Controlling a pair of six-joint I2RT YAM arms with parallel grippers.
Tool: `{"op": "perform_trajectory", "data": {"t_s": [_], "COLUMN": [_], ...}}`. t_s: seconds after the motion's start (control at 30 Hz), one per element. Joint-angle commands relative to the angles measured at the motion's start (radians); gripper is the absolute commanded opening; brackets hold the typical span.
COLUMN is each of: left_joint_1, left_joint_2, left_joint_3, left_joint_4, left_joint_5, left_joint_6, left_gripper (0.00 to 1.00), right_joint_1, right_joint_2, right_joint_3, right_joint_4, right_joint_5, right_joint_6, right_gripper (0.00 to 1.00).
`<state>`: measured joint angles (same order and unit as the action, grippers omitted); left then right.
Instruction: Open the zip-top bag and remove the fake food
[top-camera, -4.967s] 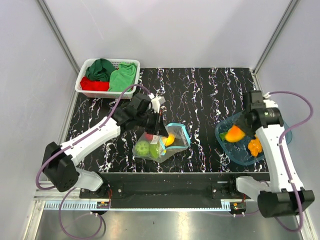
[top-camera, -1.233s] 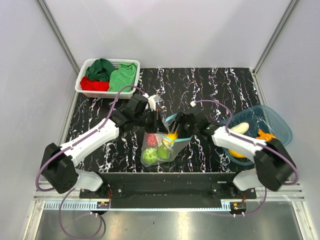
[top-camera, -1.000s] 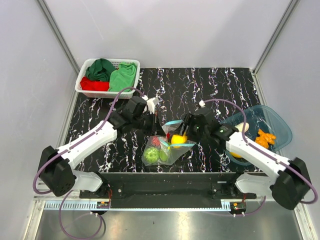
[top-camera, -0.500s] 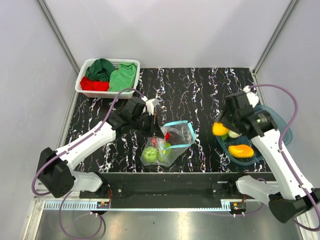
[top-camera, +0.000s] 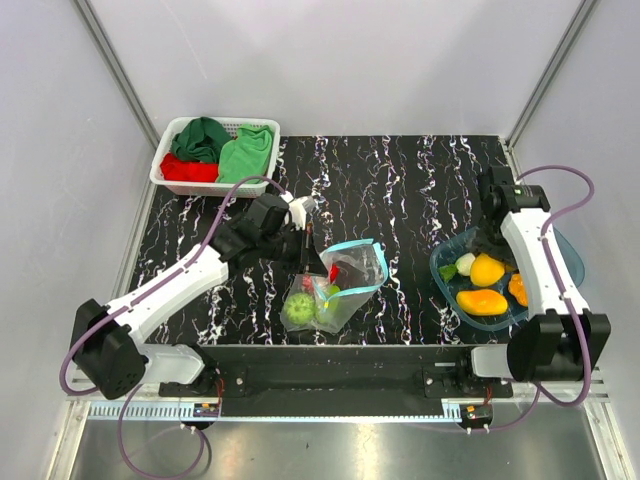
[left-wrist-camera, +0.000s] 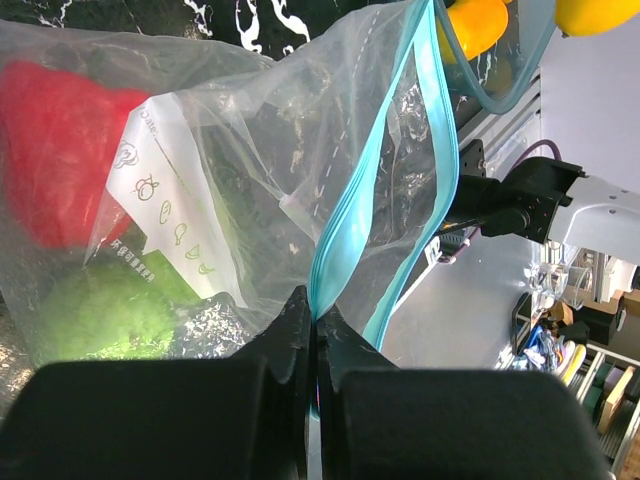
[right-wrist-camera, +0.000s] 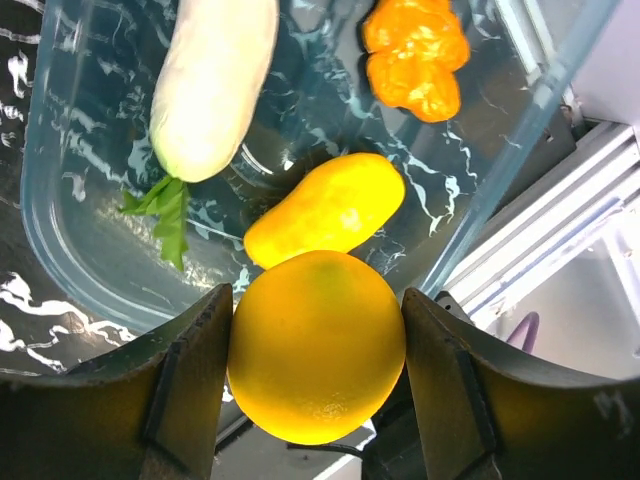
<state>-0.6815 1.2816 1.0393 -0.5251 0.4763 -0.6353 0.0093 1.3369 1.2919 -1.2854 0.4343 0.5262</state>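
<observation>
On a black marbled table (top-camera: 420, 190), a two-armed robot is partway through emptying a zip-top bag (top-camera: 350, 275) of fake food. A white basket (top-camera: 165, 172) of red and green cloths sits at the far left. At the right, a teal tub (right-wrist-camera: 80, 200) already holds a pale white piece (right-wrist-camera: 210, 80), a long yellow piece (right-wrist-camera: 325, 210) and a knobbly orange one (right-wrist-camera: 415, 55).

The bag lies near the middle of the table, its long axis running from near-left to far-right. The food-filled bottom is at the near-left, and the blue-edged mouth gapes open toward the tub. Green pieces (top-camera: 300, 308) and a red piece (left-wrist-camera: 55, 160) remain inside.

The left gripper (left-wrist-camera: 315, 318) has its jaws pinched shut on the bag's zip strip (left-wrist-camera: 345, 240). The right gripper (top-camera: 488, 262) hangs over the tub, jaws opening around a round yellow fruit (right-wrist-camera: 315, 380).

The drop looks to be the step in hand. It would go best if the fruit is lowered toward a bare patch of the tub floor, away from the rim and the other pieces. A gentle release should stop it rolling out. The left pinch should hold the mouth wide and facing right for the next reach.
</observation>
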Motion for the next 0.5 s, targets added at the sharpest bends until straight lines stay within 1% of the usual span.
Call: {"op": "perform_trajectory", "data": {"t_s": [0.0, 0.07, 0.17, 0.23, 0.3, 0.37, 0.4, 0.43, 0.47], "left_joint_1": [0.003, 0.003, 0.002, 0.002, 0.002, 0.002, 0.002, 0.002, 0.002], "left_joint_2": [-0.048, -0.045, -0.044, -0.053, -0.059, -0.051, -0.045, -0.033, -0.027], "left_joint_3": [0.042, 0.036, 0.033, 0.028, 0.027, 0.028, 0.028, 0.03, 0.031], "left_joint_4": [0.02, 0.02, 0.019, 0.02, 0.019, 0.019, 0.02, 0.02, 0.02], "left_joint_5": [0.031, 0.028, 0.036, 0.032, 0.019, 0.024, 0.028, 0.031, 0.041], "left_joint_6": [0.022, 0.02, 0.008, 0.006, 0.008, 0.006, 0.002, 0.0, -0.003], "left_gripper": [0.0, 0.0, 0.0, 0.0, 0.0, 0.0, 0.0, 0.0, 0.0], "right_joint_1": [-0.003, -0.003, -0.003, -0.003, -0.003, 0.036, 0.067, 0.143, 0.202], "right_joint_2": [0.047, 0.051, 0.029, 0.016, -0.018, -0.073, -0.088, -0.099, -0.116], "right_joint_3": [0.075, 0.083, 0.069, 0.049, 0.04, 0.017, 0.003, 0.0, -0.002], "right_joint_4": [0.027, 0.044, 0.054, 0.057, 0.061, 0.106, 0.136, 0.15, 0.167], "right_joint_5": [-0.063, -0.132, -0.183, -0.204, -0.248, -0.377, -0.426, -0.504, -0.537], "right_joint_6": [-0.092, -0.117, -0.123, -0.126, -0.138, -0.163, -0.17, -0.167, -0.157], "right_gripper": [0.75, 0.84, 0.93, 0.96, 0.95, 0.93, 0.93, 0.93, 0.92]}}
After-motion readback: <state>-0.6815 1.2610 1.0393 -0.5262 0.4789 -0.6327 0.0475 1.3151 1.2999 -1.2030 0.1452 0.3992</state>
